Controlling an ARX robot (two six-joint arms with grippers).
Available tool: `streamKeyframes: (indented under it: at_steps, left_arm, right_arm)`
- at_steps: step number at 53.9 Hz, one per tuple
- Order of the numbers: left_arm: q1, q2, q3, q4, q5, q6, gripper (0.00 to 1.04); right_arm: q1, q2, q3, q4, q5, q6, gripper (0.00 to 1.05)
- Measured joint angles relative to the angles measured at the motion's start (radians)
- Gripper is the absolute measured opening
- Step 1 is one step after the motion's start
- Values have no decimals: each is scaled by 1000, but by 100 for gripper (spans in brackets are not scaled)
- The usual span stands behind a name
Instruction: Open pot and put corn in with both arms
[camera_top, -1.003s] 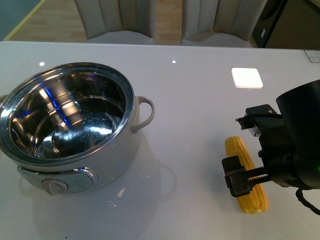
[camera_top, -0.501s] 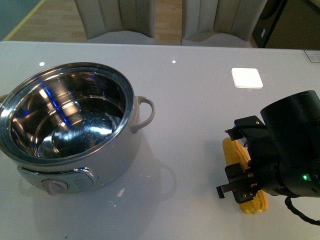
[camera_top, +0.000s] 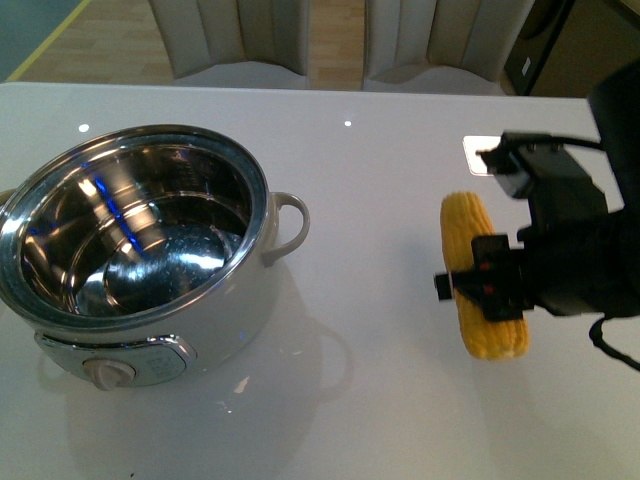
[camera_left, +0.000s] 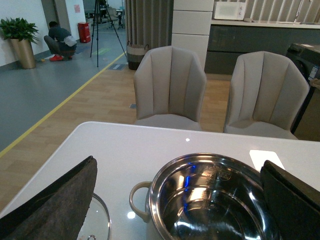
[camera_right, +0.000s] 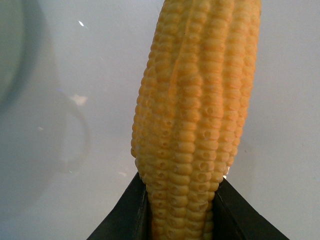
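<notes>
The cream-white pot (camera_top: 150, 330) stands uncovered on the table at the left, its steel inside bare (camera_left: 215, 200). Its glass lid (camera_left: 95, 225) lies on the table beside it in the left wrist view. The yellow corn (camera_top: 478, 275) hangs above the table at the right, held crosswise by my right gripper (camera_top: 490, 285), which is shut on it. Up close, the cob (camera_right: 195, 110) fills the right wrist view between the black fingers (camera_right: 125, 215). My left gripper (camera_left: 180, 200) is open and level, with the pot ahead and below, one pad at each side (camera_left: 55, 200).
Two beige chairs (camera_left: 170, 85) stand behind the table's far edge. A bright light patch (camera_top: 494, 155) reflects on the white tabletop near the right arm. White table surface lies between the pot's handle (camera_top: 288, 225) and the corn.
My right gripper closed on the corn and lifted it off the table, moving up and slightly back. The pot has not moved.
</notes>
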Motion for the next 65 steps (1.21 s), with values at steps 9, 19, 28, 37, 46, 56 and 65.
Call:
streamKeyframes:
  at_steps: [9, 19, 28, 37, 46, 56, 65]
  left_arm:
    - [0, 0, 0, 0, 0, 0, 98]
    - [0, 0, 0, 0, 0, 0, 98]
    - [0, 0, 0, 0, 0, 0, 98]
    - [0, 0, 0, 0, 0, 0, 98]
    - [0, 0, 0, 0, 0, 0, 98]
    - [0, 0, 0, 0, 0, 0, 98]
    - [0, 0, 0, 0, 0, 0, 98]
  right_arm:
    - [62, -127, 114, -82, -53, 129, 21]
    - [137, -102, 246, -142, -70, 209, 20]
    - [190, -41, 352, -180, -86, 260, 20]
    - [245, 50, 500, -236, -95, 309, 19]
    - [288, 114, 594, -272, -97, 313, 19]
    - [322, 176, 676, -297, -105, 332, 18]
    - [341, 230, 740, -323, -108, 351, 18]
